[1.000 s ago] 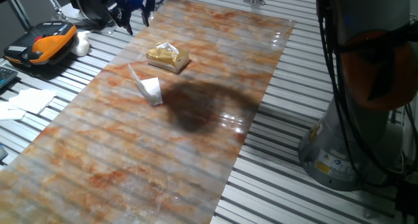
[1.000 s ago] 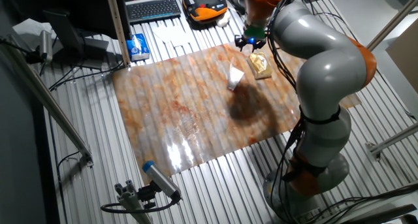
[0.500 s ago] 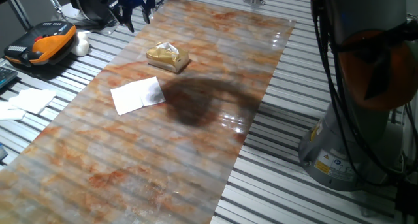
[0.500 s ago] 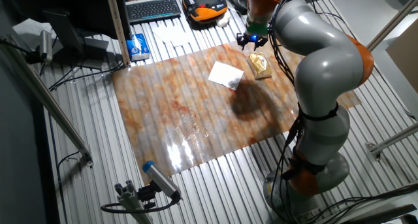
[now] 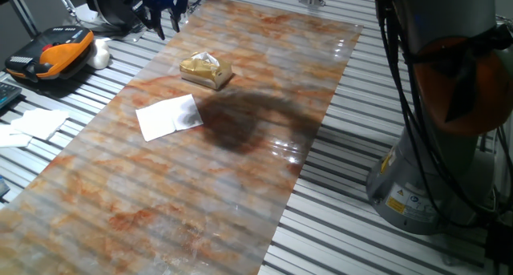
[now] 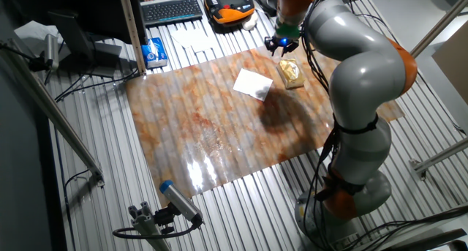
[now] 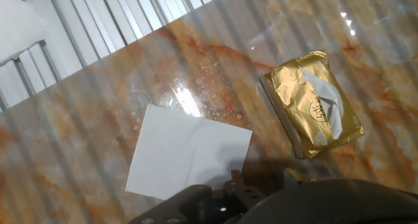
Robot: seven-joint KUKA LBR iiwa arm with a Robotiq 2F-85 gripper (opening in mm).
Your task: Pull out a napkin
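Napkin [image 5: 168,117] lies flat near the mat's left edge, apart from the golden box [image 5: 206,70]. Far corner: gripper [image 5: 163,15] hangs high, fingers spread, empty. Judgement: pull done; retreat straight up, avoiding disturbing the sheet.

The napkin [image 5: 167,116] [image 6: 253,83] [image 7: 189,151] is a thin white sheet, almost square, and it lies flat and fully opened on the marbled orange table [image 5: 240,195]. A soft fold line runs across its middle. It rests just beside the golden tissue box [image 5: 206,70] [image 7: 313,104], apart from it, and it is a little wider than this box.
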